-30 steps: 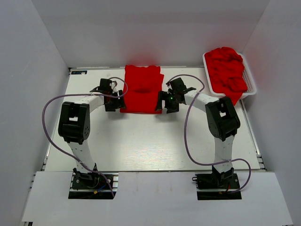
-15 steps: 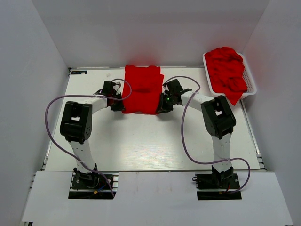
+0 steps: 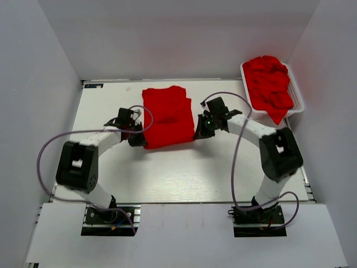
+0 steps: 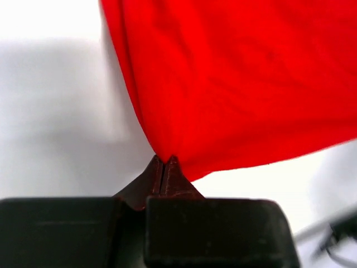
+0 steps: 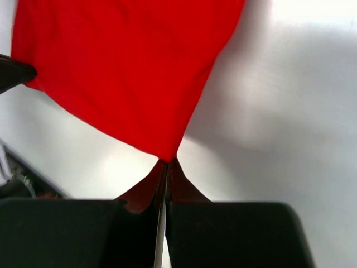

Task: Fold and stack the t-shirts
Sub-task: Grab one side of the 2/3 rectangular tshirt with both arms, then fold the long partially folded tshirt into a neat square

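White walls are closing in a pale table [image 3: 167,173] on three sides, and the two arms are reaching across it from their bases at the near edge. A folded t-shirt [image 3: 167,116], bright red and roughly rectangular, is lying toward the far middle of the table, turned slightly askew between the two arms. The left pincer [image 4: 163,166] is clenching the near-left corner of this shirt. In the left wrist view its dark fingertips are pressing together with a point of fabric caught between them, and the cloth is fanning out from there. The right pincer [image 5: 167,166] is gripping the near-right corner in the same way, its tips closed on a peak of red cloth (only a thin line is showing between them). From above, both held corners are sitting low over the table; whether they are touching it I cannot tell. At the far right corner a white slotted basket [image 3: 299,100] is holding a heap of t-shirts [image 3: 269,82] in the same red, crumpled together so that I cannot count them. One of them is hanging over the basket's near rim toward the table. Greyish-purple cables [image 3: 234,167] are looping from each arm back toward its base.
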Motion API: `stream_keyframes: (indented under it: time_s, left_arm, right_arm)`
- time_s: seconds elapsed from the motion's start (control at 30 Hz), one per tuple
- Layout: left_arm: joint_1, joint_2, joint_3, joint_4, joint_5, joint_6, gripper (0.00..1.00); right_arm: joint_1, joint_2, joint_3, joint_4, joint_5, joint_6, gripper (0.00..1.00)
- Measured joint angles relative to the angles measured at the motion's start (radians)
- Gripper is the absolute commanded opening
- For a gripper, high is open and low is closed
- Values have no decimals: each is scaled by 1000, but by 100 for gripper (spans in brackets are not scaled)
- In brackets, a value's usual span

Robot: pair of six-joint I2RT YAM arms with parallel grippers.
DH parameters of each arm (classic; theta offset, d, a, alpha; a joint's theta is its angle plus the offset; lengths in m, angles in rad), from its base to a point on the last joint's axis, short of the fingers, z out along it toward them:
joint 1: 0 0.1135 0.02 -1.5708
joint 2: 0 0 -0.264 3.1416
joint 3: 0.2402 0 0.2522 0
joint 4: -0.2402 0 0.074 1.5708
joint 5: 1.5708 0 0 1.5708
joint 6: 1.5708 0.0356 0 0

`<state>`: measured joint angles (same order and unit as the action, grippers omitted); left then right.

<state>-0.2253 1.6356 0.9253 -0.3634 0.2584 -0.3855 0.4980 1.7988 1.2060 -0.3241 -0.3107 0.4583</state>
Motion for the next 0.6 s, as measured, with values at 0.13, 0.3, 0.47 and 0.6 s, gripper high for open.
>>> stream_keyframes:
  time_s: [0.13, 0.3, 0.47, 0.6]
  left_arm:
    - [-16, -234, -63, -119, 48, -22, 0]
    - [-21, -463, -27, -260, 80, -34, 0]
    - [-20, -492, 74, -310, 70, -44, 0]
    - [-13, -407, 136, -330, 33, -65, 0]
  right_arm:
    - [4, -204, -87, -88, -16, -19, 0]
    - [5, -378, -123, -217, -70, -31, 0]
    - [5, -379, -69, -278, -137, -60, 0]
    - [-2, -305, 47, -309, -157, -83, 0]
